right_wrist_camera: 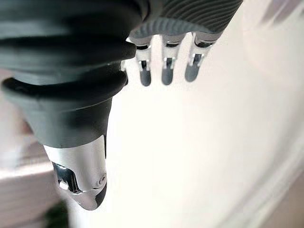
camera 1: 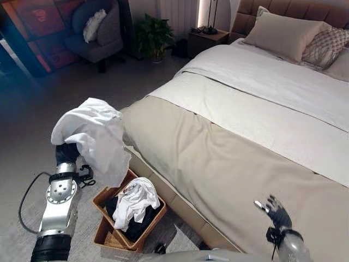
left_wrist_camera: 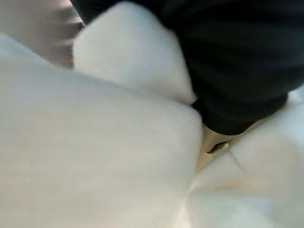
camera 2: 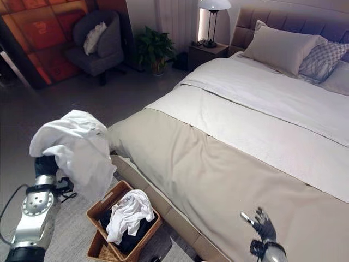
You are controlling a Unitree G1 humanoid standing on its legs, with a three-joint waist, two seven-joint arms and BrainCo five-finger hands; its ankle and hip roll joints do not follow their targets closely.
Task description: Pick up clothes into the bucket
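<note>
- Left hand (camera 1: 67, 152): raised at the left of the frame in the eye views, draped under a white garment (camera 1: 92, 134). The fingers are curled on the cloth. In the left wrist view, white cloth (left_wrist_camera: 95, 156) lies right against the dark ribbed cover.
- Task item: the white garment hangs off the left hand, up and to the left of the basket (camera 1: 101, 199). It is clear of the basket and not yet directly over it.
- Container: a brown wicker basket stands on the floor at lower centre-left, just beside the foot corner of the bed (camera 1: 234, 158). It holds a dark garment (camera 1: 139, 221) at the bottom and a crumpled white garment with some print (camera 1: 136, 201) on top, which spills a little over the rim.
- Progress, as a judgement: at least two pieces are already in the basket and one more is in carry. What is left is to bring the held garment over the basket and let it go.
- No loose clothing is visible on the bed cover or on the floor in view; the bed carries only bedding and pillows (camera 1: 283, 33).
- Right hand (camera 1: 275, 209): at the lower right, over the beige bed cover, fingers spread apart and holding nothing. The right wrist view shows its fingers (right_wrist_camera: 166, 71) straight above the pale bedding.
- Risk, as a judgement: the basket is already well filled, so the added piece may hang over the rim.
</note>
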